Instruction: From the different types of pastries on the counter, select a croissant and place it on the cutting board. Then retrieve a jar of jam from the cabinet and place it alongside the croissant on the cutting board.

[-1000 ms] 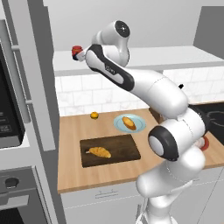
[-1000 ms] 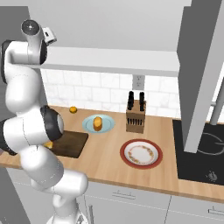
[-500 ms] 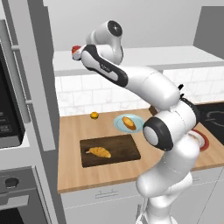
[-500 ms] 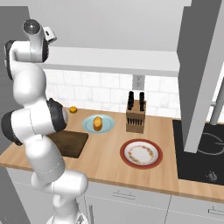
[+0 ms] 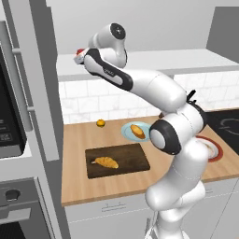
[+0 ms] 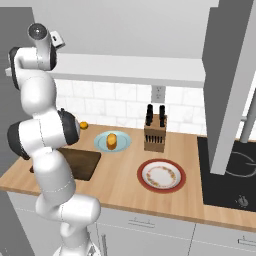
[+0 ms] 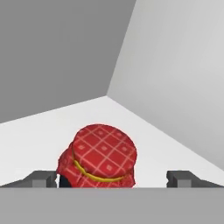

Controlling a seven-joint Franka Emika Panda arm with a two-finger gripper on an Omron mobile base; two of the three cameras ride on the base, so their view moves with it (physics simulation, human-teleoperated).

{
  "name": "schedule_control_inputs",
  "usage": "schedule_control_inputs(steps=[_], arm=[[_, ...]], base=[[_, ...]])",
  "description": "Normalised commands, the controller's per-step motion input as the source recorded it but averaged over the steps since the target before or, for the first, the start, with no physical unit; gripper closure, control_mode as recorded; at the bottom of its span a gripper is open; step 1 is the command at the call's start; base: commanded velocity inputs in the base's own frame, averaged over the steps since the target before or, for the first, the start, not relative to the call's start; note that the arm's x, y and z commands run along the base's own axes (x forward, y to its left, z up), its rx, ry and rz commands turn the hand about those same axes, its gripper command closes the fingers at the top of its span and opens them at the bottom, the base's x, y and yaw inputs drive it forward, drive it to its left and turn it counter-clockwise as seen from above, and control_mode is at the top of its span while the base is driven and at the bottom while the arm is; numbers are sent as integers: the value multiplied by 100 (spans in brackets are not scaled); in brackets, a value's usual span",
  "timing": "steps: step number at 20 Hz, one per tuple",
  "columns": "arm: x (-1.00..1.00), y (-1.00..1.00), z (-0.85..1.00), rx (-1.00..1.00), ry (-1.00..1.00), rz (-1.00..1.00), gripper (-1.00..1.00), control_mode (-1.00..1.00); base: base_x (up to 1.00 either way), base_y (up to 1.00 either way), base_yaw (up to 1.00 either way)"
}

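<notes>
The jar of jam (image 7: 97,157), squat with a red checked cloth top and a yellow band, stands on the white shelf of the cabinet (image 5: 154,59). My gripper (image 7: 113,179) is open, one fingertip (image 7: 43,178) on each side of the jar and neither touching it. In the left base view the gripper (image 5: 80,58) is raised to the shelf's left end, where the jar (image 5: 80,50) shows as a red spot. The croissant (image 5: 106,162) lies on the dark cutting board (image 5: 135,161) on the counter (image 5: 79,186). An oval bun (image 5: 137,131) rests on a pale blue plate (image 5: 127,133).
A small orange fruit (image 5: 100,123) sits by the tiled wall. A knife block (image 6: 155,135) and a red-rimmed plate (image 6: 161,175) stand to the right of the board, with the black stove (image 6: 230,175) beyond. Grey cabinet walls (image 7: 175,65) close in behind the jar.
The arm has stretched a little further left along the shelf, bringing the hand closer to the jar. The jaws have stayed open. The croissant and board have not moved.
</notes>
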Motion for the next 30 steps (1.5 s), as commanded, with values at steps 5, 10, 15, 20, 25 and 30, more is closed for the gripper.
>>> schedule_control_inputs(steps=[5,10,15,20,25,30], arm=[[15,16,-20,0,2,0,100,-100],[0,-5,0,1,10,0,100,-100],[-22,-49,30,6,4,2,100,-100],[-11,-5,3,1,-4,0,100,-100],[-72,-7,59,-7,-33,6,100,-100],[-73,-17,37,-4,-25,6,100,-100]], base=[[0,0,0],[0,0,0],[0,0,0],[0,0,0],[0,0,0],[0,0,0]])
